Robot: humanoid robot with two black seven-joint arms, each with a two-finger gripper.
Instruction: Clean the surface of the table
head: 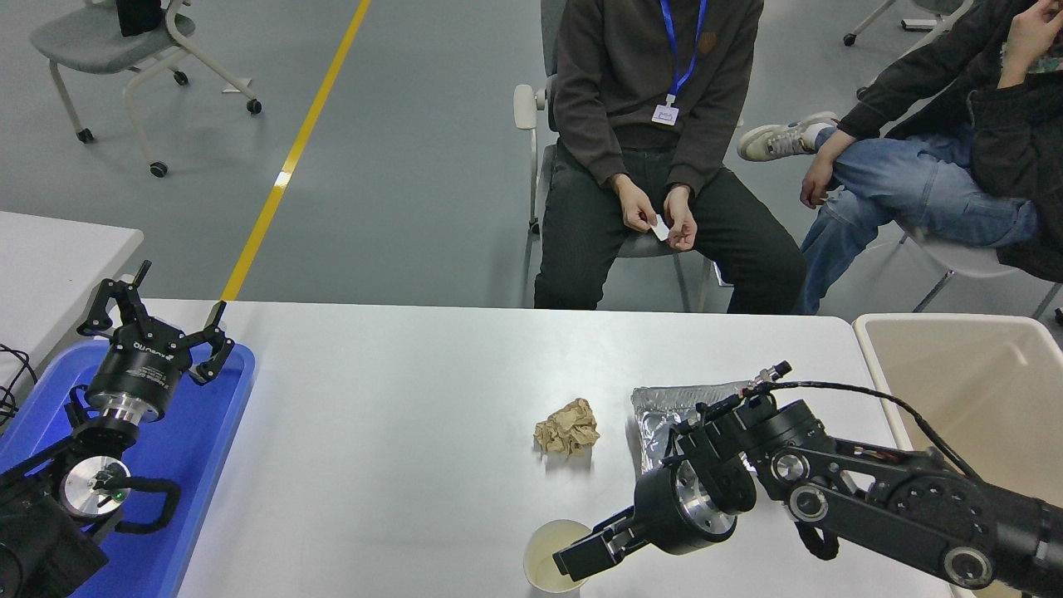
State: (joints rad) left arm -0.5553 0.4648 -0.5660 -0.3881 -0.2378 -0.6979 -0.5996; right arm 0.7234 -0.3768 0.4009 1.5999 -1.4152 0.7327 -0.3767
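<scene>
I've got the tabletop (399, 465) filling the lower half of my view, wide and pale grey-white, and my right arm reaches in from four o'clock, low over its near right part. The right gripper (584, 555) sits at the rim of a paper cup (552, 566) at six o'clock, right by the near edge — its dark fingers lie across the cup's right lip, but from up here I cannot tell whether they are pinching the wall or just resting against it. The cup stands upright, mouth up, pale inside. Just past it toward twelve o'clock lies a crumpled brown paper ball (566, 428), clear of the arm. To the ball's three o'clock a silver foil wrapper (664, 411) lies flat, its near right part hidden under my right wrist. Off the tabletop's right end, at three o'clock, a beige bin (955, 374) stands open. My left arm is parked at eight o'clock over a blue tray (208, 465) that rests on the tabletop's left end; the left gripper (158, 320) points away from me with its fingers spread wide, holding nothing. A smaller white table (58, 257) shows at nine o'clock. Beyond the far edge, at twelve o'clock, a seated person (656, 124) in a dark sweater holds a small white piece between both hands — a second person (955, 149) in jeans sits at two o'clock.
</scene>
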